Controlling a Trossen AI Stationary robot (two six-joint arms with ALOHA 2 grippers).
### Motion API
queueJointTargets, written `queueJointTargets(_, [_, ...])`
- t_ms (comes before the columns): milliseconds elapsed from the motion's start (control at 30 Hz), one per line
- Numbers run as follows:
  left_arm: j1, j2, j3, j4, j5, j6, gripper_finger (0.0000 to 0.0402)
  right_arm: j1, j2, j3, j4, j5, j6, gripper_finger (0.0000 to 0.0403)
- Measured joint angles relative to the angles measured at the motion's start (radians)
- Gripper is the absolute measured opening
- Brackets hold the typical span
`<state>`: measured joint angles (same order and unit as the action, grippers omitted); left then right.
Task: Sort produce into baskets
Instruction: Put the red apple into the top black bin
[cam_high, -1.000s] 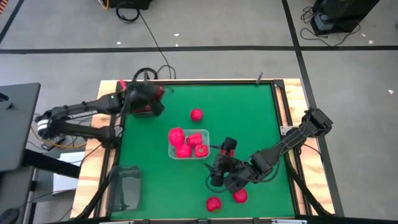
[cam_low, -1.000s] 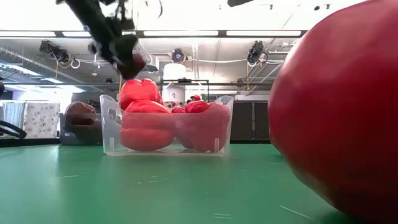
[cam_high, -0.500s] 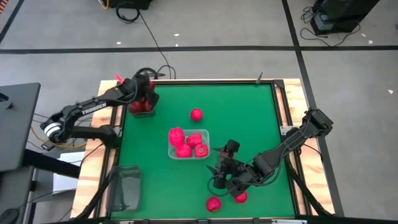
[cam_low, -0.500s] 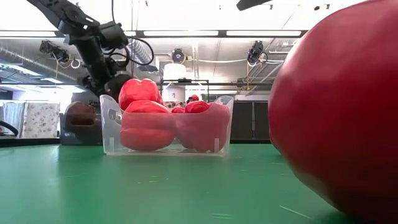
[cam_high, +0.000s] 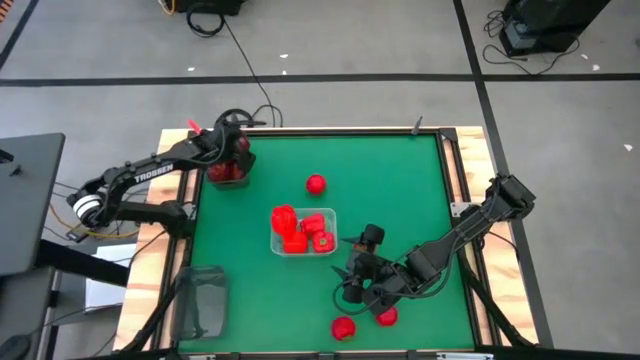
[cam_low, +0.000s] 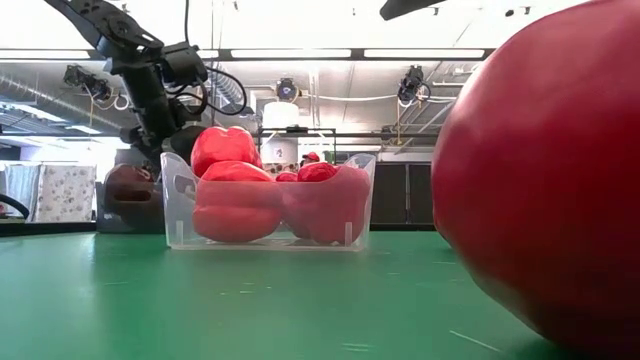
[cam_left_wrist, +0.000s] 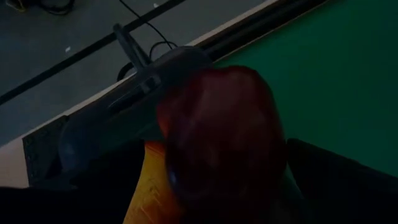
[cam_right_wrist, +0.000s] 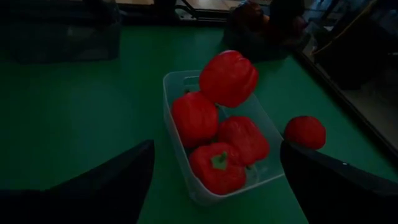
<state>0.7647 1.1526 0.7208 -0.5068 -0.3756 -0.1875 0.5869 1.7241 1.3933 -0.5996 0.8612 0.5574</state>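
Observation:
My left gripper (cam_high: 232, 160) is open, low over the smoky grey basket (cam_high: 226, 176) at the table's far left corner. In the left wrist view a dark maroon apple (cam_left_wrist: 224, 137) sits between its fingers, beside a yellow-orange one (cam_left_wrist: 152, 186). I cannot tell whether the fingers touch the apple. The clear basket (cam_high: 303, 246) at the table's middle holds several red peppers (cam_right_wrist: 227, 78). My right gripper (cam_high: 352, 283) is open and empty, near and to the right of that basket. Round red ones lie loose on the table (cam_high: 316, 184) (cam_high: 343, 327) (cam_high: 387, 317).
A second smoky grey basket (cam_high: 203, 300) stands at the near left corner. One loose round red one (cam_low: 540, 180) lies right in front of the low camera and fills that view's right side. Cables lie on the floor beyond the far edge.
My left gripper, which held a dark red thing up over the far left of the table, has gone down and toward the far left corner into the smoky grey basket. My right gripper has hardly moved.

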Motion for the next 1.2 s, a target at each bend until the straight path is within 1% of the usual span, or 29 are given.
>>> queueJointTargets(200, [0.0, -0.029, 0.013, 0.003, -0.032, -0.022, 0.0396, 0.0, 0.0, 0.0, -0.007, 0.0, -0.006, 0.0356])
queueJointTargets(333, [0.0, -0.091, 0.045, -0.015, -0.041, -0.047, 0.0396, -0.004, 0.0, 0.0, -0.025, 0.0, -0.012, 0.0356])
queueJointTargets(533, [-0.022, -0.213, 0.074, -0.107, -0.036, -0.041, 0.0396, -0.042, 0.0, 0.0, -0.047, -0.001, -0.032, 0.0356])
queueJointTargets(600, [-0.048, -0.259, 0.074, -0.125, -0.007, -0.006, 0.0396, -0.063, 0.0, 0.0, -0.067, -0.001, -0.038, 0.0356])
queueJointTargets(700, [-0.106, -0.326, 0.074, -0.145, 0.038, 0.006, 0.0395, -0.106, 0.0, 0.0, -0.104, -0.003, -0.038, 0.0356])
queueJointTargets(867, [-0.219, -0.412, 0.074, -0.14, 0.046, -0.001, 0.0395, -0.198, 0.0, 0.0, -0.122, -0.075, -0.066, 0.0355])
queueJointTargets(1033, [-0.294, -0.445, 0.074, -0.151, 0.022, -0.028, 0.0395, -0.267, 0.001, 0.0, -0.122, -0.144, -0.097, 0.0348])
queueJointTargets(1200, [-0.351, -0.443, 0.074, -0.164, 0.021, -0.03, 0.0395, -0.29, 0.001, 0.0, -0.141, -0.175, -0.112, 0.0346])
